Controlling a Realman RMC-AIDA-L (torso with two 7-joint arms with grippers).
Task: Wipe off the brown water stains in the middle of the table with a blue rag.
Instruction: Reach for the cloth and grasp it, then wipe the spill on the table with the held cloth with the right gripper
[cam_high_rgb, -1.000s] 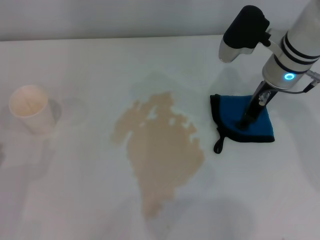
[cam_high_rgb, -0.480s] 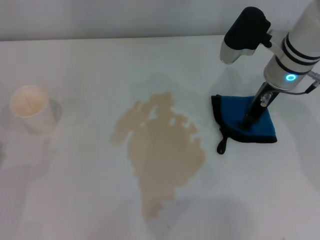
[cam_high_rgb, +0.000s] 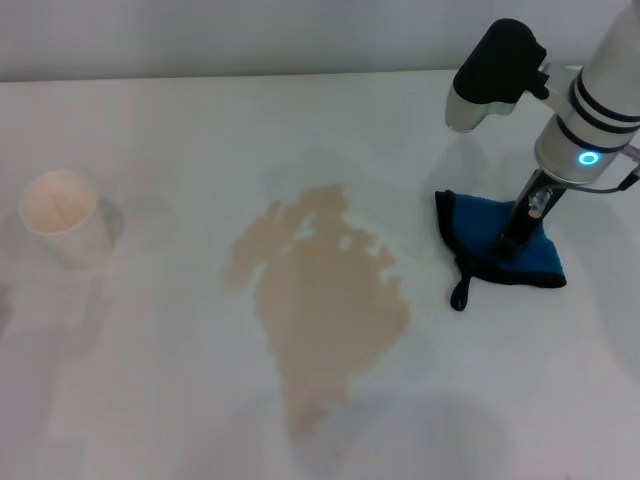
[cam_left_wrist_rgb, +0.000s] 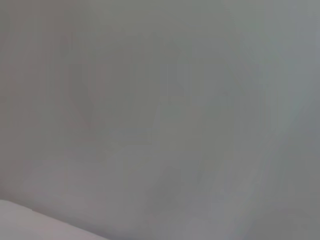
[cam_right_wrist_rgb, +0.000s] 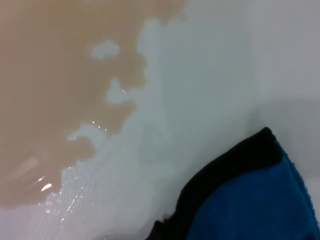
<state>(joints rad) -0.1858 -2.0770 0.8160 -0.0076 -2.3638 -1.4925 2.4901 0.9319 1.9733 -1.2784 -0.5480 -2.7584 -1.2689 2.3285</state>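
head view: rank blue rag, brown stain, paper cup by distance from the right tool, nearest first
1. blue rag: under the right tool, table's right side.
2. brown water stains: mid-table, left of the rag.
3. white paper cup: far left.

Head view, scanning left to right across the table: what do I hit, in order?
Paper cup → brown stains → blue rag, with the right gripper down on it.
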